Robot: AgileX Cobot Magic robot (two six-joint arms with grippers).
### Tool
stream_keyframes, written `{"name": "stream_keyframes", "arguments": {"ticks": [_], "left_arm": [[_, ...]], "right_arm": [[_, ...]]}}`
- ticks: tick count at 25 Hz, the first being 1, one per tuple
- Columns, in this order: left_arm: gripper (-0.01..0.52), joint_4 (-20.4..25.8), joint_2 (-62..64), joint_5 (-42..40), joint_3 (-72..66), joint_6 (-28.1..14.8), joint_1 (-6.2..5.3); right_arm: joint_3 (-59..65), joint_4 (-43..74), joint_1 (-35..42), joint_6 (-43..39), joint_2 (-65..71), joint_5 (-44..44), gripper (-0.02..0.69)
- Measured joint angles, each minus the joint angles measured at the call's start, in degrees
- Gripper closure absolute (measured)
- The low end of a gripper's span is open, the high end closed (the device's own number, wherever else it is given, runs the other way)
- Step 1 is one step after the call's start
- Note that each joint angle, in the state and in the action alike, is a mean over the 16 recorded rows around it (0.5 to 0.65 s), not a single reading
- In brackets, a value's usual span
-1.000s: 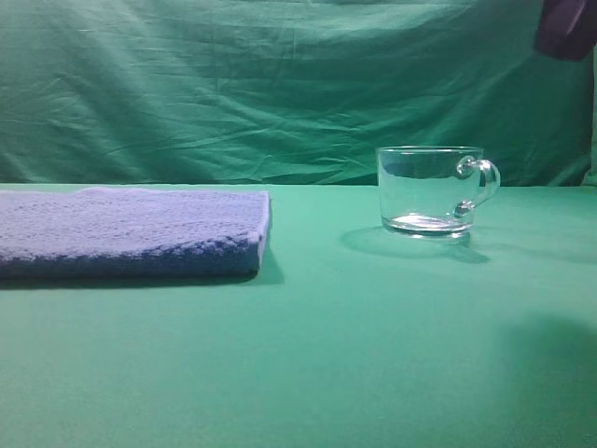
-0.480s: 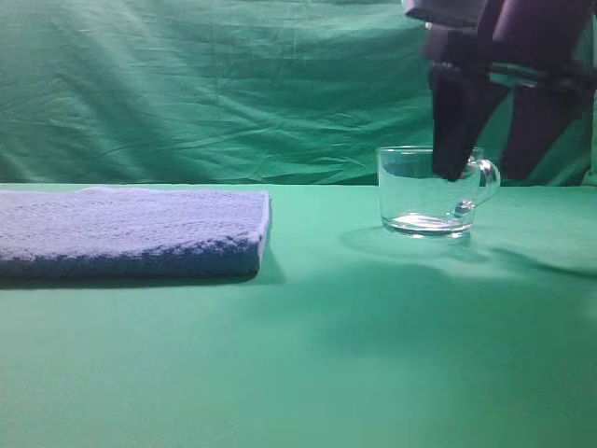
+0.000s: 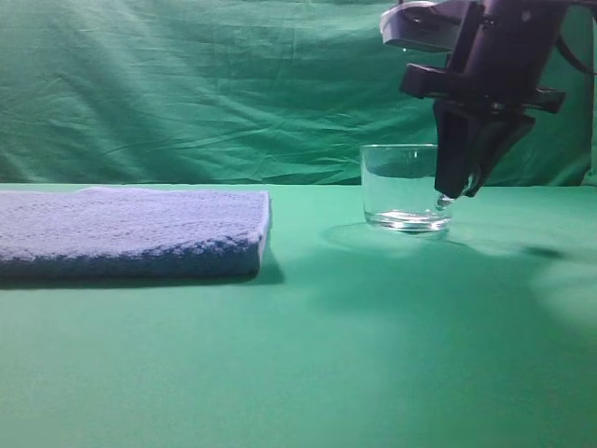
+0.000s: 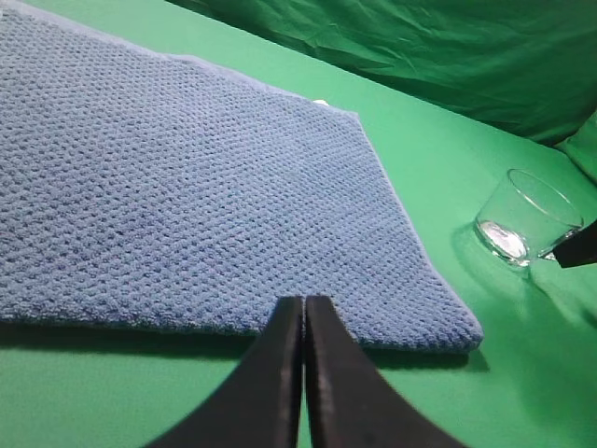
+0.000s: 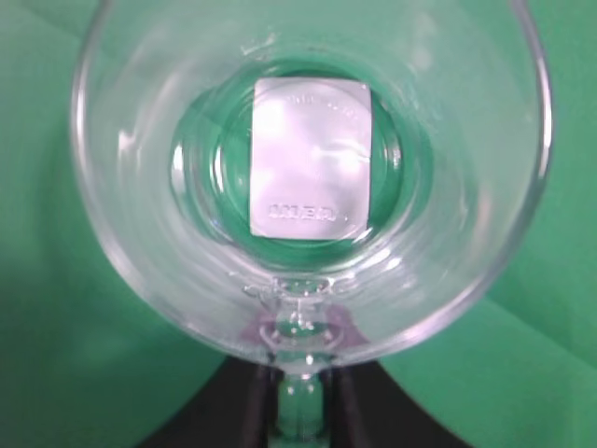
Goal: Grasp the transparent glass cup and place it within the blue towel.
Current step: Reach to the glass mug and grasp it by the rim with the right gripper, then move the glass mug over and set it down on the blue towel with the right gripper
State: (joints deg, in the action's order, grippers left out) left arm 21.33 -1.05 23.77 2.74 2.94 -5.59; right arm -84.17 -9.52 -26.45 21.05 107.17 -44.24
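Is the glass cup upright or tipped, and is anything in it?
Upright and empty: the transparent glass cup stands on its base on the green table, rim level, and the right wrist view shows only a label through its bottom.

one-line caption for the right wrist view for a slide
Looking down into the transparent glass cup, the right gripper jaws closed on its handle over green cloth.

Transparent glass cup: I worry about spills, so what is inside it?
The transparent glass cup holds no visible liquid; a pale rectangular label shows at its base.

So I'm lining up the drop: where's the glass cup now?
In the high view the glass cup stands right of centre on the green cloth, apart from the blue towel at left, with the right tool at its handle side.
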Motion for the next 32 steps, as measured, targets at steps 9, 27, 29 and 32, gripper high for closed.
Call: {"name": "stream_keyframes", "arguments": {"ticks": [9, 27, 29, 32], "left_arm": [[0.514, 0.0, 0.0, 0.0, 0.0, 0.0, 0.0], [0.514, 0.0, 0.0, 0.0, 0.0, 0.0, 0.0], [0.514, 0.0, 0.0, 0.0, 0.0, 0.0, 0.0], [0.514, 0.0, 0.0, 0.0, 0.0, 0.0, 0.0]], "right_arm": [[-19.94, -0.54, -10.16, 1.66, 9.91, -1.37, 0.563], [-34.69, -2.64, -19.09, 1.88, 26.91, -0.09, 0.285], [-34.78, -2.4, -18.93, 1.41, 25.38, -1.56, 0.256], [-34.92, -1.55, -18.53, 0.43, 21.94, -4.88, 0.256]]}}
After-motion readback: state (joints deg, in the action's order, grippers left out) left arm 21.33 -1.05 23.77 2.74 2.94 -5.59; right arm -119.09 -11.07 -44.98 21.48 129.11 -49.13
